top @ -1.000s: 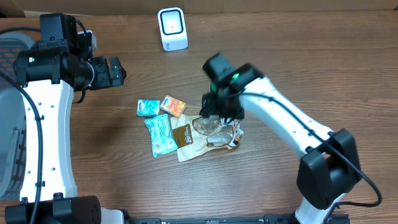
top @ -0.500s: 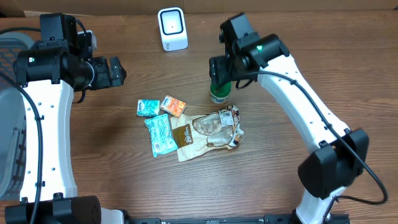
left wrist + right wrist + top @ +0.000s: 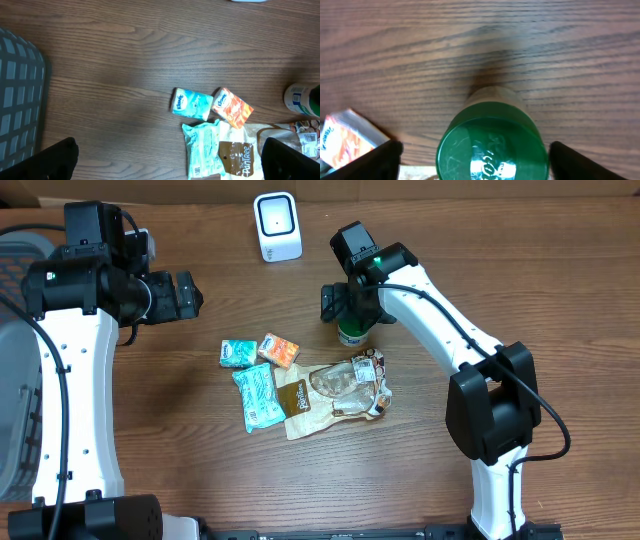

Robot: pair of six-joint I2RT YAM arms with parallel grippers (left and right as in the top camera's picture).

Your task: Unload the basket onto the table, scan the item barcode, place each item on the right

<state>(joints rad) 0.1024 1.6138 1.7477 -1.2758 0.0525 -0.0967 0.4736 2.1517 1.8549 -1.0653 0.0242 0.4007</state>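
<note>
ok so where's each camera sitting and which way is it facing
overhead: fixed above the brown wooden table, facing straight down; both white arms show.
left wrist: on the left gripper, looking toward the small packets; its dark fingers show.
right wrist: on the right gripper, facing down onto the green-lidded jar; its fingers flank it.
shared: all three show the jar and the small orange packet.
</note>
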